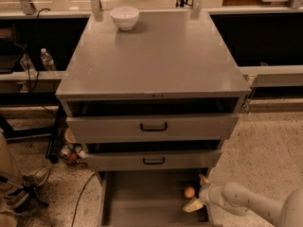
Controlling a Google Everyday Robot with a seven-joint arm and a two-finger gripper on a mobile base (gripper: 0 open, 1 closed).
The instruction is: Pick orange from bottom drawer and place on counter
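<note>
The orange [189, 192] is a small round pale-orange fruit lying on the floor of the open bottom drawer [137, 200], near its right wall. My gripper [198, 193] is at the drawer's right side, right next to the orange, with one cream finger above and behind the fruit and the other [192, 205] below and in front of it. The fingers are spread apart and do not close on the orange. The white arm runs off to the lower right. The counter [156, 56] is the broad grey cabinet top above.
A white bowl [125, 17] stands at the counter's far left. Two upper drawers with black handles [153, 126] are slightly ajar above the bottom drawer. A person's shoe [26, 186] and cables are on the floor at left. Bottles [47, 59] stand on a left shelf.
</note>
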